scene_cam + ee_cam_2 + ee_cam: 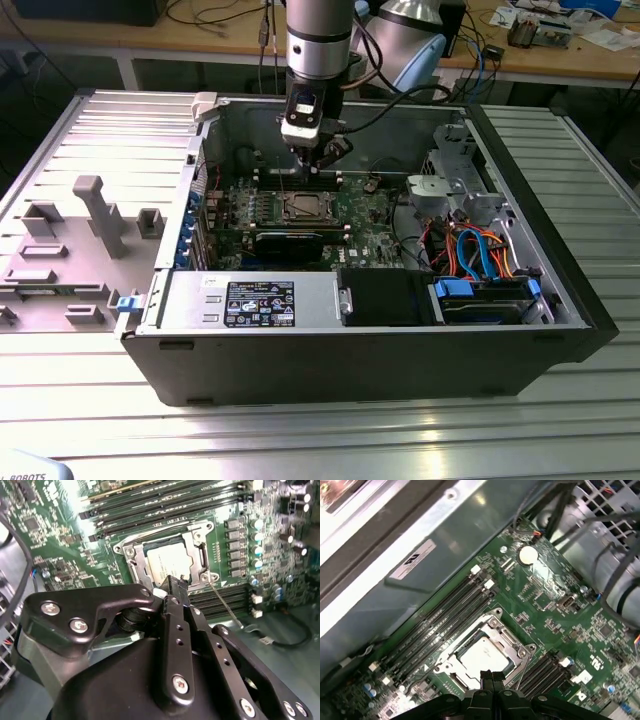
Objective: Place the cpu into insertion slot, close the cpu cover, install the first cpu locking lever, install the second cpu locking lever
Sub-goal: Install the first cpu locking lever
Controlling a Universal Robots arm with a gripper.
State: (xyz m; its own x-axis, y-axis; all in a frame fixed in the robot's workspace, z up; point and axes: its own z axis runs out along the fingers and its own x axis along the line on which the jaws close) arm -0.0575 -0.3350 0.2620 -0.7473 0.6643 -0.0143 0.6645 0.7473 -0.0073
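Observation:
The cpu (167, 564) lies flat in the insertion slot (305, 207) on the green board, its silver-grey top showing in both wrist views (482, 655). The cpu cover (197, 537) lies down around it as a silver frame (492, 626). A thin metal locking lever (225, 605) sticks out from one corner of the socket, seen also as a rod (522, 672) beside the fingers. My gripper (176, 583) hovers just above the socket's edge, fingers shut together with nothing between them (487, 674). In the exterior view the gripper (312, 160) hangs over the board's far side.
Long black memory slots (435, 625) flank the socket on both sides. The open case's metal wall (420, 555) rises close behind. A black card (288, 243), a power supply (250, 300) and cables with drive bays (480, 260) fill the case's near side and the exterior view's right.

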